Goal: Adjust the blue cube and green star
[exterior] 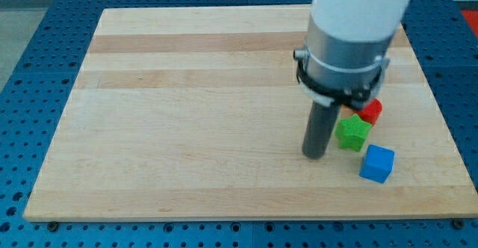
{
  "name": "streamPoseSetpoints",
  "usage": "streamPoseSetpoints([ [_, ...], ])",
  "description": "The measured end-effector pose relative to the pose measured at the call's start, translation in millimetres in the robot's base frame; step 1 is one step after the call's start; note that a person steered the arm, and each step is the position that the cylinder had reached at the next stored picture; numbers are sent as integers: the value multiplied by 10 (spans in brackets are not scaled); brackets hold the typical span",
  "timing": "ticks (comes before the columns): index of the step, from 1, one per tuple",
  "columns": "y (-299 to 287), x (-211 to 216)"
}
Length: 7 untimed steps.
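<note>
My tip [314, 156] sits down on the table [187, 113], just left of the green star [352, 133] — no pincer here, just a rod. Blue cube [376, 163] below-right, apart; red block [371, 110] behind. Adjusting looks unfinished

blocks: at least 4 | blue cube [376, 163]: 1 | green star [352, 132]: 1 | red block [372, 110]: 1 | board [187, 113]: 1 | rod [317, 132]: 1

White-grey arm [351, 31], dark rod [320, 128]
</note>
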<state>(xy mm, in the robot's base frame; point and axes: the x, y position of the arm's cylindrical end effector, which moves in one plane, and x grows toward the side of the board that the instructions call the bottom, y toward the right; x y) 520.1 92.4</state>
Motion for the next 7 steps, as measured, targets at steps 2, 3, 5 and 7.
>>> streamPoseSetpoints([
  [2,191,-80],
  [3,322,-76],
  [5,441,-76],
  [7,26,-76],
])
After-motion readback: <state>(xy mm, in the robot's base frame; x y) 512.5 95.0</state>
